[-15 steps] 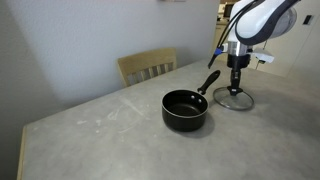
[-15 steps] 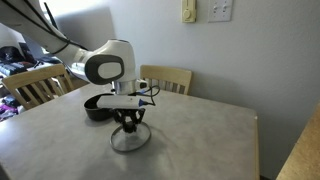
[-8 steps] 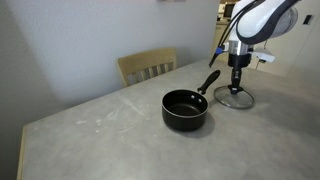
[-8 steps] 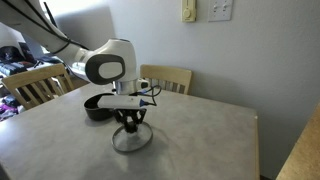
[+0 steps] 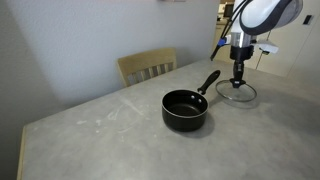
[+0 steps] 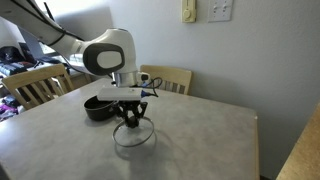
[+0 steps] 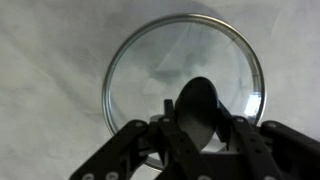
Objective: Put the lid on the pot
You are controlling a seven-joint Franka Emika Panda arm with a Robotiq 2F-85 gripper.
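1. clear glass fills your wrist view: the lid (image 7: 180,70) with its metal rim (image 7: 108,80) lies face-on below the camera, the pale grey table showing through it.
2. your gripper (image 7: 203,128) sits over the lid's centre. its two fingers (image 7: 170,128) flank the small black knob (image 7: 203,100) and press against it, so the jaws are clamped on the knob.
3. in both exterior views the gripper (image 5: 238,74) (image 6: 131,119) points straight down, with the lid (image 5: 236,93) (image 6: 133,139) tilted beneath it.
4. whether the rim touches the table or hangs just clear of it, you cannot tell from these views.
5. the pot (image 5: 185,108) — a small black saucepan with a dark inside — stands open on the table (image 5: 100,130), near the lid but apart from it.
6. its long straight handle (image 5: 209,80) reaches toward the lid's side, its tip ending close to the rim without touching.
7. in an exterior view the pot (image 6: 97,106) sits behind the gripper, partly hidden by the arm.
8. a wooden chair (image 5: 147,66) stands at the table's far edge, against the wall.
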